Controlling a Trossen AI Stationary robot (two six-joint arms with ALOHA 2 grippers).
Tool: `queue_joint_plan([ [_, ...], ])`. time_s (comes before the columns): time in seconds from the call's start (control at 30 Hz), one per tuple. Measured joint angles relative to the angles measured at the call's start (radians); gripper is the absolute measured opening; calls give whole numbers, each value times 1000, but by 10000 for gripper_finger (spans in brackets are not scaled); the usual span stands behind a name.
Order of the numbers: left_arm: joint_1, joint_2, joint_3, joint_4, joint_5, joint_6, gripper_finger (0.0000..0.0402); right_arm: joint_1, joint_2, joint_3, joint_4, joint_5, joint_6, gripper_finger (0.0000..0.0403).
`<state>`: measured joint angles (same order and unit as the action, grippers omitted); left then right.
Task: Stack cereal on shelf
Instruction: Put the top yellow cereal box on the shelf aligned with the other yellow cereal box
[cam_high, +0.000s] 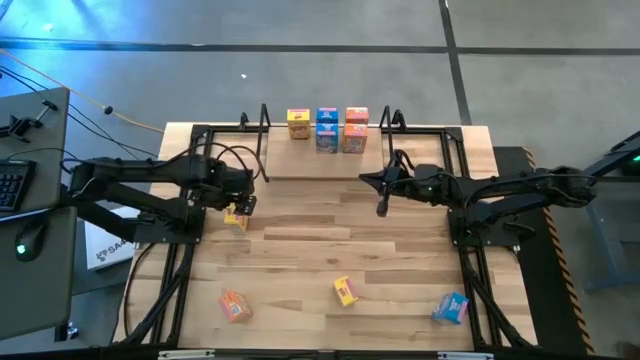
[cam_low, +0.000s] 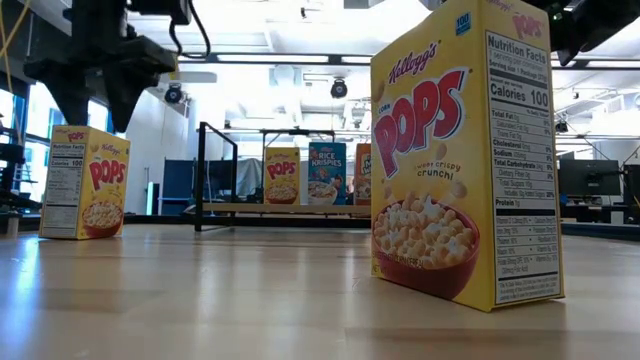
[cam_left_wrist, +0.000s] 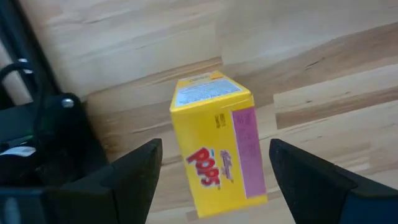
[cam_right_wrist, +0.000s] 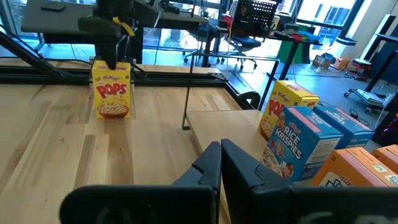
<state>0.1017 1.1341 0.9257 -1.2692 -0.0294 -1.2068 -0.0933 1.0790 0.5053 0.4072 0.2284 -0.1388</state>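
From above, the left gripper (cam_high: 238, 207) was seen over a yellow Pops box (cam_high: 236, 219) near the bench's left edge. At the wrist, its fingers (cam_left_wrist: 134, 171) were spread wide, flanking the upright box (cam_left_wrist: 217, 143). The right gripper (cam_right_wrist: 219, 163) was pressed closed beside the shelf (cam_right_wrist: 214, 121).

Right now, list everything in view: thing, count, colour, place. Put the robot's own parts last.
Shelf: one, light wood on a black wire frame, far middle of the table.
Cereal boxes on the shelf: five, one yellow, two blue, two orange, at its back edge.
Yellow box: one, standing under the left gripper.
Loose boxes near the front: orange box, second yellow box, blue box.
Table: one, light wood.
Keyboard: one, black, on a side desk to the left.
Left gripper: open, fingers either side of the yellow box.
Right gripper: shut, beside the shelf.
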Motion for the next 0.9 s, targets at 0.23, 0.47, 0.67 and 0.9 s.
queue_joint_plan([
  [0.23, 0, -4, -88, 88, 34, -22, 289, 0, 0, 0, 0, 0, 0, 0],
  [0.47, 0, -5, -95, 97, 8, -10, 282, 0, 0, 0, 0, 0, 0, 0],
  [0.67, 0, -5, -94, 95, 17, 37, 254, 0, 0, 0, 0, 0, 0, 0],
  [0.9, 0, -5, -9, 35, 46, 150, 231, 0, 0, 0, 0, 0, 0, 0],
])
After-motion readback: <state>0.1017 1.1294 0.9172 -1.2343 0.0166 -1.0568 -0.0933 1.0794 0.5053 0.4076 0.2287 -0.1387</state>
